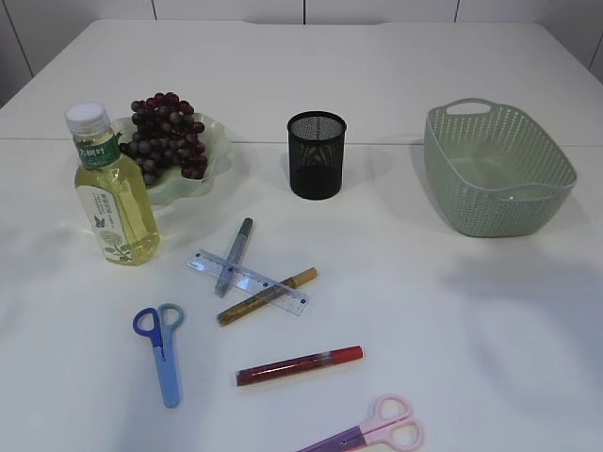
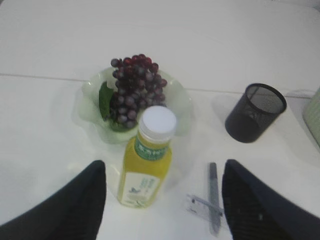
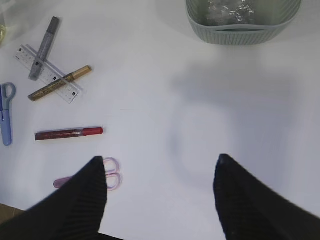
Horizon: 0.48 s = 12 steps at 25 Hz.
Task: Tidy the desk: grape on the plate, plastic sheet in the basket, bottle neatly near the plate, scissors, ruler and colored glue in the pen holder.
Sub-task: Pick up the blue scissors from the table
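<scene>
Dark grapes [image 1: 168,135] lie on the green plate [image 1: 215,141], with the yellow bottle [image 1: 113,202] upright just in front of it. The clear ruler [image 1: 250,281] lies across a grey glue pen [image 1: 234,256] and a gold one [image 1: 268,296]; a red glue pen [image 1: 300,365] lies nearer. Blue scissors [image 1: 162,348] and pink scissors [image 1: 372,435] rest on the table. The plastic sheet [image 3: 227,10] sits crumpled in the basket [image 1: 495,169]. The black mesh pen holder [image 1: 317,155] looks empty. My left gripper [image 2: 164,170] hangs open short of the bottle. My right gripper [image 3: 160,165] hangs open over bare table, beside the pink scissors.
The white table runs wide on all sides. Its near edge shows at the lower left of the right wrist view. Neither arm appears in the exterior view.
</scene>
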{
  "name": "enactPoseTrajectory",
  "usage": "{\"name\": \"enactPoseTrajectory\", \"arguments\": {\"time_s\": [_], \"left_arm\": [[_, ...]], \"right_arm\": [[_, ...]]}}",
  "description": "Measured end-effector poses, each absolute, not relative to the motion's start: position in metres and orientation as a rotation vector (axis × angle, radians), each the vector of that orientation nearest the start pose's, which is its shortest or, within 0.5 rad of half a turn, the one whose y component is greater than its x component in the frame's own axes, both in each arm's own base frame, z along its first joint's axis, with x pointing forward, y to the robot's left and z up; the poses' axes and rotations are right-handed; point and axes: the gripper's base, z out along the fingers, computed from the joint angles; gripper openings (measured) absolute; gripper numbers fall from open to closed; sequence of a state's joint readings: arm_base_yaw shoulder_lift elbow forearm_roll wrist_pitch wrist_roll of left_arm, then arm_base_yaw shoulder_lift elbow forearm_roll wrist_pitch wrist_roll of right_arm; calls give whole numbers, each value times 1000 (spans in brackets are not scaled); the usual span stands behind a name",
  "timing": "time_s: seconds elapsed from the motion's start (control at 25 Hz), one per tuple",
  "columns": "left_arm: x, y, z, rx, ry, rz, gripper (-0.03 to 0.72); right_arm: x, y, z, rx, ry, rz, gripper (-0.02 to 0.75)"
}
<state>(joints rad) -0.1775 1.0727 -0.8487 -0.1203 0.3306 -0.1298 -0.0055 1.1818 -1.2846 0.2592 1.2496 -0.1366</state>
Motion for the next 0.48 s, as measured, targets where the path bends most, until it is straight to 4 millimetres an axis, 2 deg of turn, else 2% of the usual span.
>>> {"name": "enactPoseTrajectory", "arguments": {"time_s": [0.2,0.36,0.48], "left_arm": [[208,-50,362,-67,2211,-419,510],[199,-53,366,-99,2329,-485,509],[191,-54,362,-149,2429,-511,509]], "right_arm": [[215,21,391,-133,2597,304,524],[215,21,391,-113,2599,312,524],[215,21,391,-103,2600,315,524]]}}
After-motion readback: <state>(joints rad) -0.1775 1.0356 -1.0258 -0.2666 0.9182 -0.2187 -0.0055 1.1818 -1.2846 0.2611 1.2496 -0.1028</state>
